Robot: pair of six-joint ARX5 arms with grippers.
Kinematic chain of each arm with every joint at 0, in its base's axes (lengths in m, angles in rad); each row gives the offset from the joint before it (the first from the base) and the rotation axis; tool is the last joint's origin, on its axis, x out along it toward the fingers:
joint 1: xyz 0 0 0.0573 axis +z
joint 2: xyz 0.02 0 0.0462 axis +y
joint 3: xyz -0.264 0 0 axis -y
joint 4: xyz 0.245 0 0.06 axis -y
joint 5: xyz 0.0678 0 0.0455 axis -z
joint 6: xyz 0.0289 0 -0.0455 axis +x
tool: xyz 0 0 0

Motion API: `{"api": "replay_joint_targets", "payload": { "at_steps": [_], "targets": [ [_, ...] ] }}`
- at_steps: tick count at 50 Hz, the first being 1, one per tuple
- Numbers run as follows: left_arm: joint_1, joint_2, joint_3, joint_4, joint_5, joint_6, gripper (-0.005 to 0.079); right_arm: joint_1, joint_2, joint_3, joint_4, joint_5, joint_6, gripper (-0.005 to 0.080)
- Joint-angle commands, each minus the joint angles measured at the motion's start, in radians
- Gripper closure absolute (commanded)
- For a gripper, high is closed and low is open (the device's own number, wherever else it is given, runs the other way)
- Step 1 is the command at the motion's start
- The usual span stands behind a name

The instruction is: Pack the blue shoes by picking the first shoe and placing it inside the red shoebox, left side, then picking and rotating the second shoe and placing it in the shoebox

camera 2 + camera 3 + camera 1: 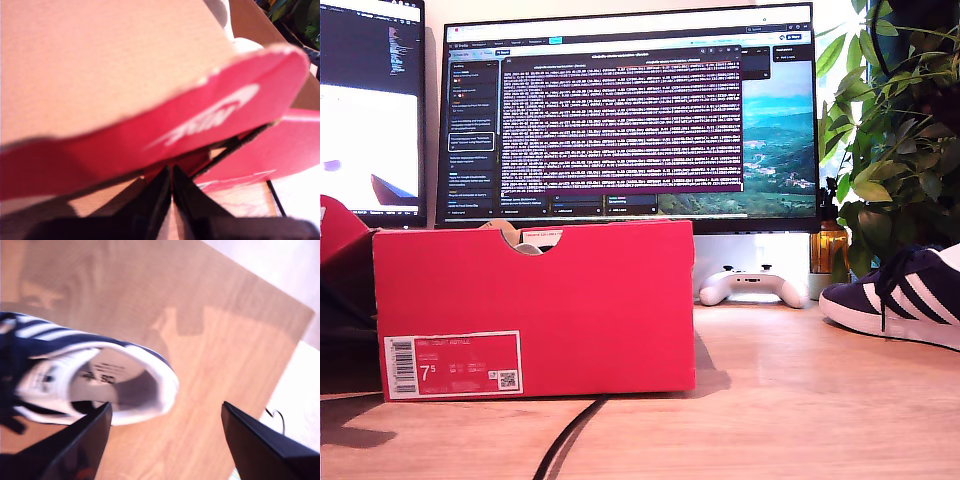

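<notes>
- Shoebox sits on the desk at the exterior view's left, label side toward the camera, thumb notch up; one blue shoe rests at that view's right edge, well apart from the box.
- Neither arm shows in the exterior view, so the wrist views carry the play.
- My first gripper has its jaws pressed together, nothing visibly between them, tucked just under a red flap of the box with pale cardboard above.
- My second gripper is spread wide above the shoe's heel end, the white-lined collar just beside one finger, not yet gripped.
- Handling call: a sneaker like this looks light, with a soft suede upper that will give, while the sole and heel counter are stiffer.
- Best hold, I judge: pinch across the heel collar, one finger inside the opening, one outside.
- Whether a shoe is already in the box, I cannot tell.
</notes>
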Motion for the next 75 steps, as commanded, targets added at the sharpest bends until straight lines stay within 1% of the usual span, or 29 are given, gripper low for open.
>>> {"api": "replay_joint_targets", "payload": {
  "at_steps": [1, 5, 18, 36, 45, 49, 50, 52, 55, 57, 59, 60, 61, 63, 75],
  "targets": [
    [-0.002, 0.005, 0.008, 0.007, 0.0, 0.006, 0.0763, -0.01, 0.004, -0.037, -0.002, 0.008, 0.021, 0.0111],
    [-0.002, 0.005, 0.008, 0.007, 0.0, 0.006, 0.0763, -0.02, 0.004, -0.057, 0.002, 0.008, 0.028, 0.0111],
    [-0.002, 0.005, 0.008, 0.007, 0.0, 0.006, 0.0763, -0.033, 0.005, -0.136, 0.111, -0.005, 0.027, 0.0111],
    [-0.002, 0.005, 0.008, 0.007, 0.0, 0.006, 0.0763, -0.087, 0.005, -0.281, 0.264, -0.084, 0.03, 0.0112],
    [-0.002, 0.005, 0.008, 0.007, 0.0, 0.006, 0.0763, -0.12, 0.005, -0.362, 0.349, -0.163, 0.098, 0.0123],
    [-0.002, 0.005, 0.008, 0.007, 0.0, 0.006, 0.0763, -0.134, 0.005, -0.396, 0.39, -0.201, 0.111, 0.0194],
    [-0.002, 0.005, 0.008, 0.007, 0.0, 0.006, 0.0763, -0.136, 0.005, -0.402, 0.399, -0.206, 0.11, 0.0223],
    [-0.002, 0.005, 0.008, 0.007, 0.0, 0.006, 0.0763, -0.139, 0.005, -0.41, 0.409, -0.21, 0.111, 0.0307],
    [-0.002, 0.005, 0.008, 0.007, 0.0, 0.006, 0.0763, -0.14, 0.005, -0.411, 0.398, -0.211, 0.129, 0.0514],
    [-0.002, 0.005, 0.008, 0.007, 0.0, 0.006, 0.0763, -0.143, 0.005, -0.411, 0.385, -0.211, 0.15, 0.0673],
    [-0.002, 0.005, 0.008, 0.007, 0.0, 0.006, 0.0763, -0.146, 0.005, -0.411, 0.372, -0.211, 0.175, 0.078],
    [-0.002, 0.005, 0.008, 0.007, 0.0, 0.006, 0.0763, -0.148, 0.005, -0.411, 0.367, -0.211, 0.18, 0.0751],
    [-0.002, 0.005, 0.008, 0.007, 0.0, 0.006, 0.0763, -0.148, 0.005, -0.411, 0.366, -0.211, 0.181, 0.075],
    [-0.002, 0.005, 0.008, 0.007, 0.0, 0.006, 0.0763, -0.148, 0.005, -0.41, 0.367, -0.211, 0.18, 0.0765],
    [-0.002, 0.005, 0.008, 0.007, 0.0, 0.006, 0.0763, -0.152, 0.003, -0.377, 0.355, -0.211, 0.091, 0.0765]
  ]
}}
